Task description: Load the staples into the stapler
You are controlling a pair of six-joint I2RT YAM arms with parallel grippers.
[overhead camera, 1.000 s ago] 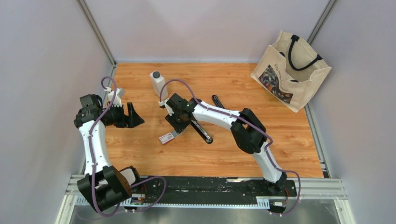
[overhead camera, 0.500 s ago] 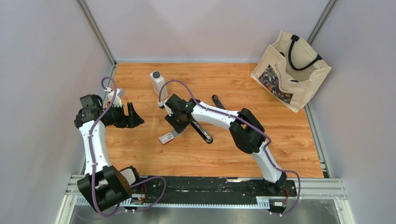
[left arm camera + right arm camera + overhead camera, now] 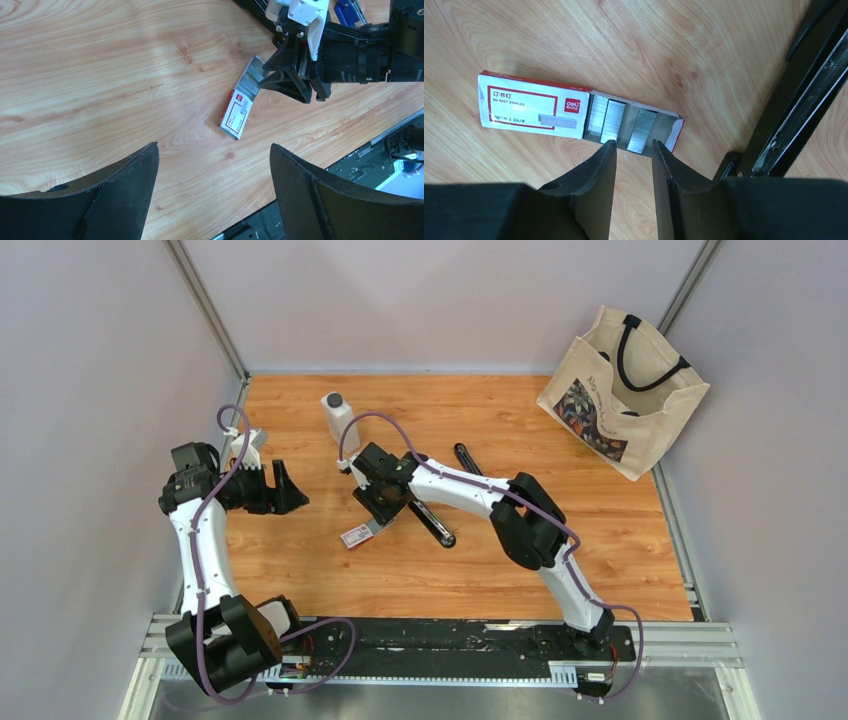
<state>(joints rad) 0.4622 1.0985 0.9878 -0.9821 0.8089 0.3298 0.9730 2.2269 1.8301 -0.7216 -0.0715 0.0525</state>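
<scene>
The staples box [image 3: 356, 535] lies flat on the wooden table, white and red, with its grey tray slid out. In the right wrist view the sleeve [image 3: 531, 107] is on the left and the tray [image 3: 634, 127] holds three silver staple strips. My right gripper [image 3: 634, 142] hovers at the tray's near edge, jaws a narrow gap apart with nothing between them; it also shows in the top view [image 3: 380, 508]. The black stapler [image 3: 432, 520] lies opened flat just right of it, with its metal channel [image 3: 809, 95] exposed. My left gripper [image 3: 285, 488] is wide open and empty, well left of the box [image 3: 237, 112].
A white bottle [image 3: 338, 418] stands at the back, left of centre. A cloth tote bag [image 3: 620, 390] stands at the back right corner. The black mounting rail [image 3: 450, 640] runs along the near edge.
The right arm has barely moved. The box, the stapler and the left arm have not moved.
</scene>
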